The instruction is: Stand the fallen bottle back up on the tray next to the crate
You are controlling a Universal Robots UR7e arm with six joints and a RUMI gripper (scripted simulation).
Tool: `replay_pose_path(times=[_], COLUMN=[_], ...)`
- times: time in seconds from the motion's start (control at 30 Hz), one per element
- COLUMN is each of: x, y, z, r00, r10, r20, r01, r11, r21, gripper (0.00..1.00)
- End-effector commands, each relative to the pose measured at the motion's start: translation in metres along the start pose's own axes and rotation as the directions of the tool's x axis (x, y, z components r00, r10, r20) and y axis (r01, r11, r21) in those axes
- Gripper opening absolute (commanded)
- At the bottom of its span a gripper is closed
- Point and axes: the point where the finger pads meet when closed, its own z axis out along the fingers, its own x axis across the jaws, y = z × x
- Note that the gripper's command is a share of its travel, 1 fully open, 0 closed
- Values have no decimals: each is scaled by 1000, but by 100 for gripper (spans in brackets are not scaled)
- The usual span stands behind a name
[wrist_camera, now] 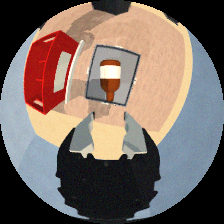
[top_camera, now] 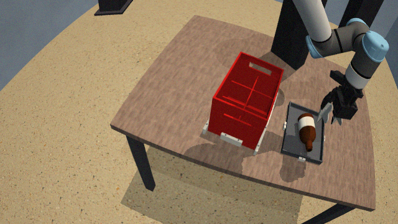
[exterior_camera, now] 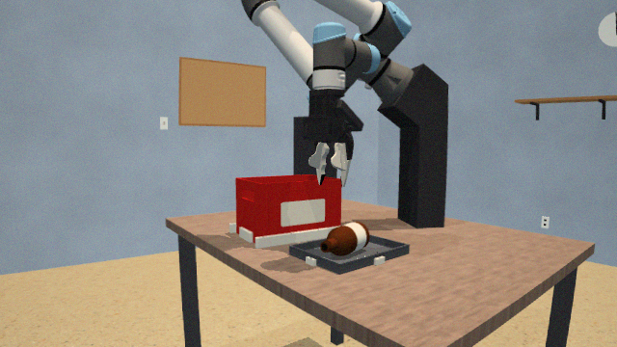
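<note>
The two pale grey fingers point(exterior_camera: 318, 161) of the black two-jaw gripper point(exterior_camera: 332, 182) are standing partly apart, with bare air between them; the gripper is gripping nothing. In the wrist view both fingertips are framing a strip of table surface just below the tray. The gripper point(top_camera: 329, 119) is hanging well above the table, pointing downward, over the tray's far right edge as the top view shows it. It is not touching the bottle or the tray.

The brown glass bottle with a white label band point(top_camera: 306, 130) is lying on its side inside the shallow dark grey rectangular tray point(top_camera: 292, 146). Its neck is pointing toward the near table edge in the top view, and its base is lying toward the tray's far end. In the exterior view the bottle point(exterior_camera: 346, 239) is resting on the tray floor, with the tray point(exterior_camera: 391, 249) sitting flat on the table.

The open-topped red plastic crate with inner dividers point(top_camera: 236, 124) is standing just beside the tray, a narrow gap apart. Both are resting on the brown wooden table with dark legs point(top_camera: 174, 102).

The grey and light-blue jointed arm point(exterior_camera: 333, 58) is reaching out from the black pedestal point(exterior_camera: 424, 145) at the table's rear.
</note>
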Motion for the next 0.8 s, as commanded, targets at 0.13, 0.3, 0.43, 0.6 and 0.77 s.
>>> replay_pose_path(times=[0.13, 0.3, 0.43, 0.6, 0.77], x=[0, 0, 0, 0, 0], y=[0, 0, 0, 0, 0], z=[0, 0, 0, 2, 6], r00=[1000, 1000, 1000, 1000, 1000], r10=[0, 0, 0, 0, 0], r20=[0, 0, 0, 0, 0], r01=[0, 0, 0, 0, 0], r11=[1000, 1000, 1000, 1000, 1000], r21=[-1, -1, -1, -1, -1], gripper=[38, 38, 38, 38, 38])
